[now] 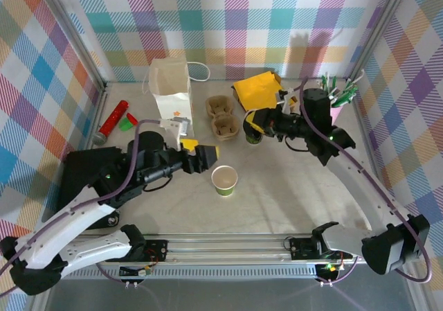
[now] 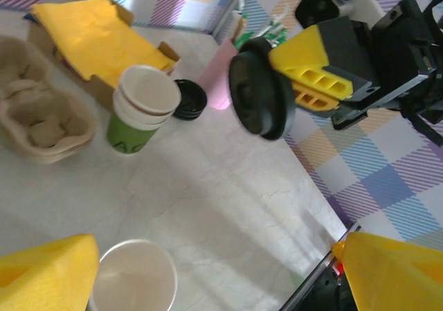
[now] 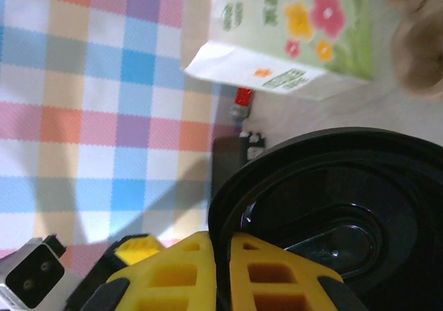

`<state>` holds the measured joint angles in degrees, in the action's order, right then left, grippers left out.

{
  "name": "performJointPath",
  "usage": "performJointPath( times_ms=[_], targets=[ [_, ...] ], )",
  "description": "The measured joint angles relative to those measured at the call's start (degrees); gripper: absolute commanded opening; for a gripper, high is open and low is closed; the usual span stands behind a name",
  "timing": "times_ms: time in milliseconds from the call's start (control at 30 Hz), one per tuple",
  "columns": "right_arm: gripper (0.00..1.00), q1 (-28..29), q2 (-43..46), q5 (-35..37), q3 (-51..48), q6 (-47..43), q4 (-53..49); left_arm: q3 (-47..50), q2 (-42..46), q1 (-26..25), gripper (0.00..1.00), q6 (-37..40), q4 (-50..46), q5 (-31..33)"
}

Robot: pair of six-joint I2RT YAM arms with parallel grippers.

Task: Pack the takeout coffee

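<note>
The takeout coffee as a lidded cup is out of view. A lidless cream-and-green cup [image 1: 224, 180] [image 2: 131, 280] stands mid-table, just right of my open left gripper [image 1: 203, 157] [image 2: 218, 276]; in the left wrist view it sits low between the yellow fingers, close to the left one. My right gripper [image 1: 255, 124] [image 3: 223, 255] is shut on the rim of a loose black lid [image 3: 332, 214] [image 2: 259, 96], held on edge above the table near a stack of cups [image 1: 253, 138] [image 2: 138, 110]. The white paper bag [image 1: 172, 89] [image 3: 291, 41] stands upright at the back left.
A brown cup carrier [image 1: 223, 116] [image 2: 34, 117] lies beside the bag. A box of yellow napkins [image 1: 257, 89] [image 2: 97, 37], stacked black lids [image 2: 188, 98] and a pink holder of stirrers [image 1: 337, 96] sit at the back right. A red tube [image 1: 113, 119] lies far left.
</note>
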<state>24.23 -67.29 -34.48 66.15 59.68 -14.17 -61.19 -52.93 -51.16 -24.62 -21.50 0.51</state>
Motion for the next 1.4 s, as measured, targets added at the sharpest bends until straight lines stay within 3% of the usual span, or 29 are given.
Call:
performJointPath(
  times_ms=[200,567,700,900,1100,1400],
  targets=[
    [0.12,3.56,2.80,2.29,-2.03,4.31,2.78,1.03,-6.58,-5.97,0.92,3.96,8.28,3.63],
    [0.12,6.32,4.37,4.96,-5.11,7.89,5.62,2.91,-12.74,-6.21,0.85,6.27,18.71,3.43],
    [0.12,7.04,4.35,5.38,-5.42,8.61,5.81,2.91,-15.02,-6.21,0.74,6.21,20.85,3.48],
    [0.12,8.09,4.37,5.55,-5.49,8.96,6.16,2.91,-16.28,-6.21,0.66,6.43,22.47,4.13],
    [0.12,8.68,4.46,6.47,-6.19,9.40,7.19,2.91,-16.79,-6.36,0.44,6.34,23.80,4.33],
    [0.13,9.01,5.29,7.89,-6.21,9.94,7.28,2.91,-16.87,-6.40,0.22,6.25,23.47,5.79]
  ],
)
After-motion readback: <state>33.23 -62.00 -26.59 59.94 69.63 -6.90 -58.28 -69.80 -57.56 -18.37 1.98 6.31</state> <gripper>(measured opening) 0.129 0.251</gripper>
